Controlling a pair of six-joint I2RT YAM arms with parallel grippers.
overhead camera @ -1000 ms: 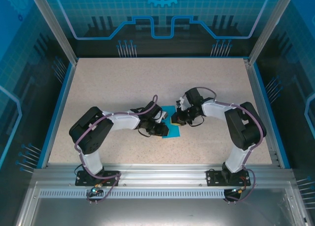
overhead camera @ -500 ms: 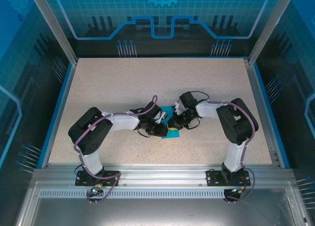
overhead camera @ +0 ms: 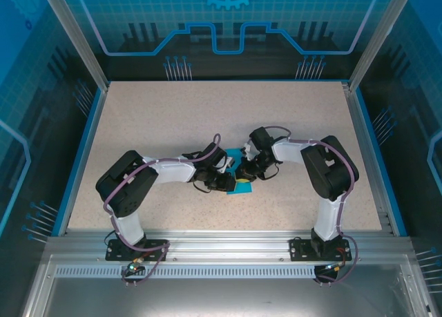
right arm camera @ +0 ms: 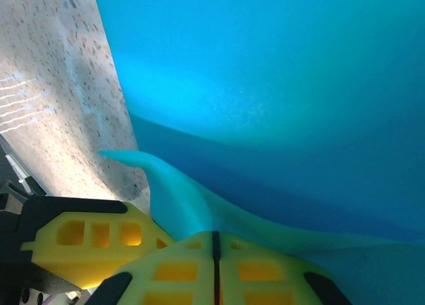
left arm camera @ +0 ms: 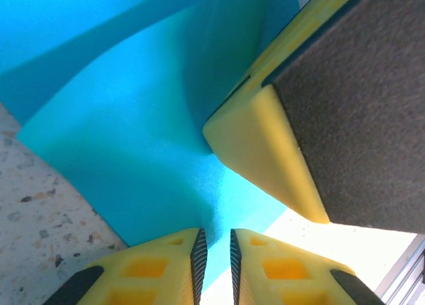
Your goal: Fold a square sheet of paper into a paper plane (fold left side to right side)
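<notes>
Two grippers (left gripper (left arm camera: pixel 218 244), right gripper (right arm camera: pixel 214 252)) crowd the square sheet of paper (left arm camera: pixel 133 139).

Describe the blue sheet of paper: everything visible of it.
The sheet of paper is thin, plain, matte, bright cyan-blue. It lies on the speckled beige table, partly lifted and curved. The right gripper has its fingers shut on a flap curling up from it. The left gripper, fingers almost together, sits at its edge; a pinch there is unclear.
</notes>
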